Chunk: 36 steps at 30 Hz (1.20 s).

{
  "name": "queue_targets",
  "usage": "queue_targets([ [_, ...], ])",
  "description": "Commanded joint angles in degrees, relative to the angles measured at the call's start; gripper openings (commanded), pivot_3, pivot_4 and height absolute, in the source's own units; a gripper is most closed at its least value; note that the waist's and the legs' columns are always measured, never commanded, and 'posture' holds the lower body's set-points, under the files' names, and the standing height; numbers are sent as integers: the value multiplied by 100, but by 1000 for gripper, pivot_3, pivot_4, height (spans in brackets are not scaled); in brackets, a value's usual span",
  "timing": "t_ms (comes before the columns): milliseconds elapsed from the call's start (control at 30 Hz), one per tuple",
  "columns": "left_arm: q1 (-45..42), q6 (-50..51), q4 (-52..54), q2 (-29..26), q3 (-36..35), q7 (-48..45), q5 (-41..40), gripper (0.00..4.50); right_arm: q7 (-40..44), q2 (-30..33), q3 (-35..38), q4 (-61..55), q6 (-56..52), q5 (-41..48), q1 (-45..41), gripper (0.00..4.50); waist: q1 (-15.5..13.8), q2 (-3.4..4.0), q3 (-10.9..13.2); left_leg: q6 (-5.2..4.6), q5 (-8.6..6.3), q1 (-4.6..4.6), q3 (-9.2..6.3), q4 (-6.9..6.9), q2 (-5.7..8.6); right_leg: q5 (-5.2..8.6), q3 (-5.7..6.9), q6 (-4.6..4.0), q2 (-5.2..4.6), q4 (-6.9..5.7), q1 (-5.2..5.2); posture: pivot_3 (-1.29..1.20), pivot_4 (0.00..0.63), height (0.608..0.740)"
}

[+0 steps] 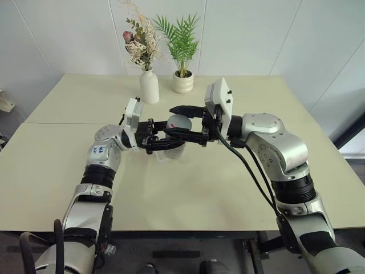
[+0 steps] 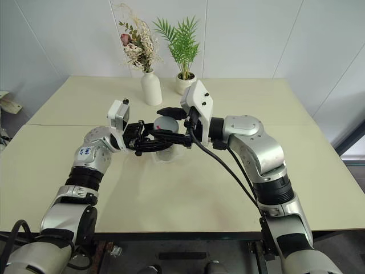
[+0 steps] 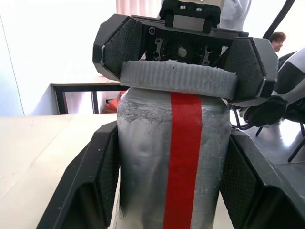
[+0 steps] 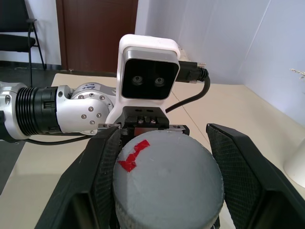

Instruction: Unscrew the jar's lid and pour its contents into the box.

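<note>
Held above the middle of the table, the silvery jar with its red stripe sits between the fingers of my left gripper, which is shut on its body. My right gripper reaches in from the right and is shut on the grey ribbed lid, which sits on top of the jar. A scrap of red tape marks the lid in the right wrist view. The clear box lies faintly visible on the table just under the jar. The contents are hidden inside the jar.
A white vase with dried flowers and a white pot with a green plant stand at the back of the cream table. Black cables hang from my right wrist over the table's right half.
</note>
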<state>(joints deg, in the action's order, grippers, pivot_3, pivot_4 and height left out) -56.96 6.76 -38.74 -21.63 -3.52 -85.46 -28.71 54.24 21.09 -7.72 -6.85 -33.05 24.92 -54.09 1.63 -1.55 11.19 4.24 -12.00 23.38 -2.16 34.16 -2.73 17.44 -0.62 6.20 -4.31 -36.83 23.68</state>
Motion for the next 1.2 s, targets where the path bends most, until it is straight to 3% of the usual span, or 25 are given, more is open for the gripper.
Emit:
queue_targets([
  [33, 27, 271, -263, -99, -316, 456, -27, 2500, 928, -111, -271, -572, 261, 571, -135, 2563, 3, 0, 0, 0, 0, 0, 0, 0, 0, 0, 0, 0, 0, 0, 0, 0, 150, 740],
  [867, -41, -153, -398, -104, -18, 433, 393, 2457, 1234, -174, -262, -235, 346, 434, -460, 2563, 1, 0, 0, 1, 0, -1, 0, 0, 0, 0, 0, 0, 0, -1, 0, 0, 150, 740],
  [1200, -165, -459, -487, -250, 415, 319, 866, 2446, 1272, -173, -295, -189, 397, 352, -482, 2563, 0, 0, 0, 1, 0, -1, 0, 0, 0, 0, 0, 0, 1, -1, 1, 0, 150, 740],
])
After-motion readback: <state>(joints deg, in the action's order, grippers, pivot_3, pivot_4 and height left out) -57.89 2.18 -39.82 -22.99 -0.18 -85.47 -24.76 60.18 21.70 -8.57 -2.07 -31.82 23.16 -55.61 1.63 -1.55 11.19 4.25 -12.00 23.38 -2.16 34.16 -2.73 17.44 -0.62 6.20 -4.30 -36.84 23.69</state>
